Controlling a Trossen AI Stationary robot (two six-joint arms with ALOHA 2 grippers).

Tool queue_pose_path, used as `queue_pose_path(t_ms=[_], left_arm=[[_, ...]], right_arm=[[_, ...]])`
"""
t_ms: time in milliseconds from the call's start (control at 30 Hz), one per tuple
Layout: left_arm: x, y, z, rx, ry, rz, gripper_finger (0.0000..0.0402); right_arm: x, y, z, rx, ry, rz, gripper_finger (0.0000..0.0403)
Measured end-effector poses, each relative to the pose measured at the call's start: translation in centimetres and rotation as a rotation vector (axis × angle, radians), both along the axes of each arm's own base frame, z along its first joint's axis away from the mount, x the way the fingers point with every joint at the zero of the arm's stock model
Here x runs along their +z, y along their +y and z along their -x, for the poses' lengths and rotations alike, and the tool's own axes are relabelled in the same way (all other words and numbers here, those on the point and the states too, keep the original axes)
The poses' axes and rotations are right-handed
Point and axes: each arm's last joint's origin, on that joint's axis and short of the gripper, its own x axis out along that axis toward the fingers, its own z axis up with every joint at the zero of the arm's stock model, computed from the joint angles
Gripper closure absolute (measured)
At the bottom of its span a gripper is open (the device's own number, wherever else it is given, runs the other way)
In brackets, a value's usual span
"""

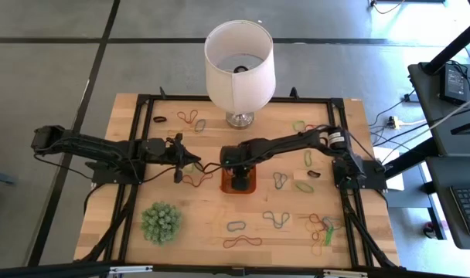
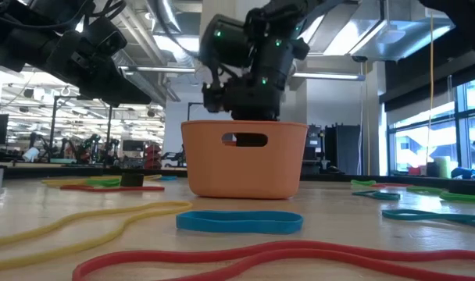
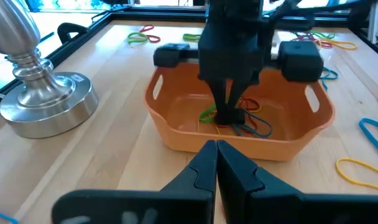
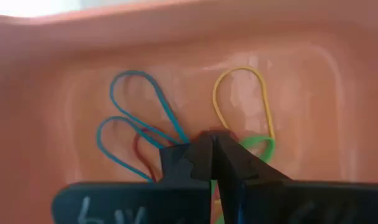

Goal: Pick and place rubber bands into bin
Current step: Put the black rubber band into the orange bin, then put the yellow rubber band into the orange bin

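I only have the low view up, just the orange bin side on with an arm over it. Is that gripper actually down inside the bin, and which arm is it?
Observer: It's the right gripper, reaching down into the bin, tips at the floor.
Operator: Are its fingers open?
Observer: No, shut, tips together on the bands lying on the bin floor; I can't tell if one is pinched.
Operator: What's already in there?
Observer: Blue, yellow, green and red bands.
Operator: And the left arm?
Observer: The left gripper waits shut just outside the bin, pointing at it, beside the lamp base.
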Motion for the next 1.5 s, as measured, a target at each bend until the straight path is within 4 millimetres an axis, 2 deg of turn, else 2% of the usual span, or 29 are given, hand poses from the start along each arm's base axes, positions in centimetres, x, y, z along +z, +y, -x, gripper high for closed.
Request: queue_pose_path(t_ms=[200, 633, 867, 1033, 1133, 1233, 1500], left_arm=[[0.0, 0.0, 0.0, 0.000, 0.000, 0.000, 0.0396], [0.0, 0.0, 0.0, 0.001, 0.000, 0.003, 0.0396], [0.0, 0.0, 0.0, 0.001, 0.001, 0.002, 0.0395], [0.0, 0.0, 0.0, 0.004, 0.003, 0.002, 0.0394], [0.0, 0.0, 0.0, 0.004, 0.003, 0.002, 0.0396], [0.0, 0.0, 0.0, 0.004, 0.002, 0.001, 0.0394], [0.0, 0.0, 0.0, 0.004, 0.001, 0.001, 0.0396]], right_arm=[[-0.4, 0.0, 0.0, -0.021, 0.014, -0.007, 0.0353], [2.6, 0.0, 0.5, -0.022, -0.050, -0.007, 0.0240], [4.0, 0.0, 1.2, -0.019, -0.050, -0.005, 0.0222], [6.1, 0.0, 2.1, -0.009, -0.082, 0.006, 0.0225], [7.4, 0.0, 3.5, -0.021, -0.112, 0.055, 0.0236], [8.7, -0.1, 5.9, -0.074, -0.165, 0.088, 0.0247], [10.4, 0.2, 15.1, -0.226, -0.430, 0.023, 0.0261]])
